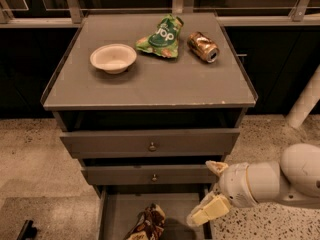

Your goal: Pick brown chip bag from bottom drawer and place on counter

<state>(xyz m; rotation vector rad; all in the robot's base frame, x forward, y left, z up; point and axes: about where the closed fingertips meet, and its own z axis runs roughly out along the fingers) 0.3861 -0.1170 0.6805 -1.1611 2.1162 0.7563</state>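
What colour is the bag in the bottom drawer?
The bag is dark brown and tan, camera view; end effector just right of it.

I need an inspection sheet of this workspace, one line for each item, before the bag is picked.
Surface: grey counter, front edge slightly chipped.
Job's things: brown chip bag lies in the open bottom drawer, not grasped.
Clutter: white bowl, green bag and a can on its side, all on the counter.
Gripper: gripper open, at the drawer's right side, right of the bag, not touching it.
Cables: nothing seen.
Surroundings: speckled floor; two knobbed drawers above.
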